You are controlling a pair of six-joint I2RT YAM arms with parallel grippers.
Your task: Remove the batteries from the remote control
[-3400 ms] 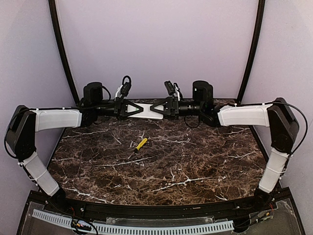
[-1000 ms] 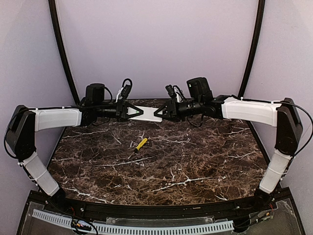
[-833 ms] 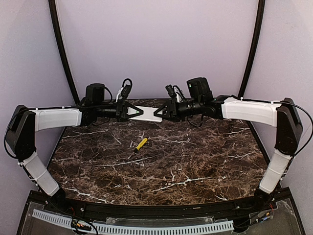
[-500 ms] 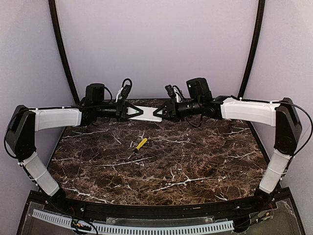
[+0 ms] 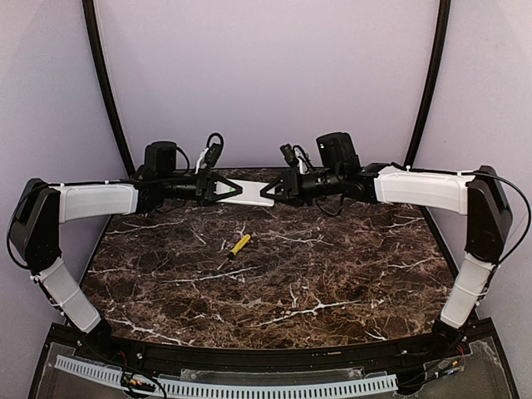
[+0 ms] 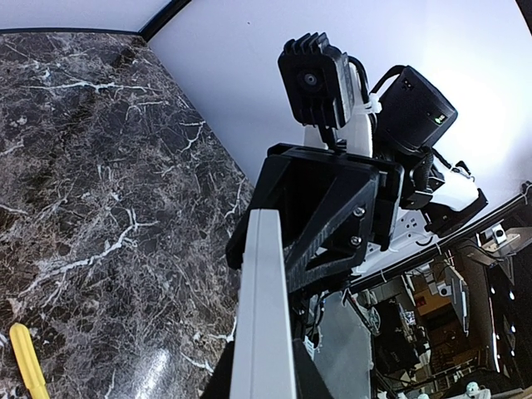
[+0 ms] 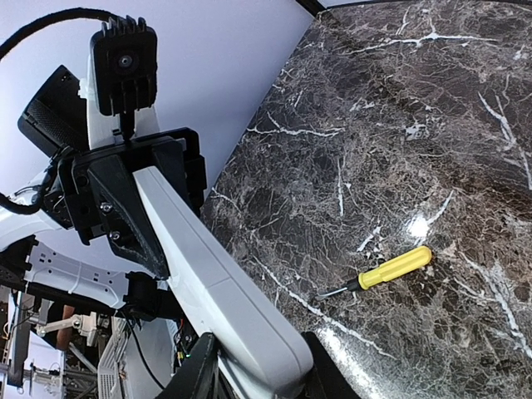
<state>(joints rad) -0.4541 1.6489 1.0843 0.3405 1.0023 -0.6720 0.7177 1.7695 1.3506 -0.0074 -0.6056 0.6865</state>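
Observation:
The white remote control (image 5: 251,193) hangs in the air above the back middle of the table, held at its left end. My left gripper (image 5: 228,189) is shut on its left end, and my right gripper (image 5: 273,193) is closing on its right end. In the left wrist view the remote (image 6: 264,316) shows edge-on between my left gripper's (image 6: 262,378) fingers. In the right wrist view its plain white face (image 7: 212,283), crossed by a seam, sits in my right gripper (image 7: 249,366). No batteries are in view.
A yellow-handled screwdriver (image 5: 239,244) lies on the dark marble table (image 5: 332,274) below the remote, left of centre. It also shows in the right wrist view (image 7: 389,268) and the left wrist view (image 6: 27,370). A purple wall stands close behind.
My right wrist has rolled and its forearm has risen since the oldest frame, and the right gripper has crept slightly right. The remote stays held by my left gripper. The screwdriver has not moved.

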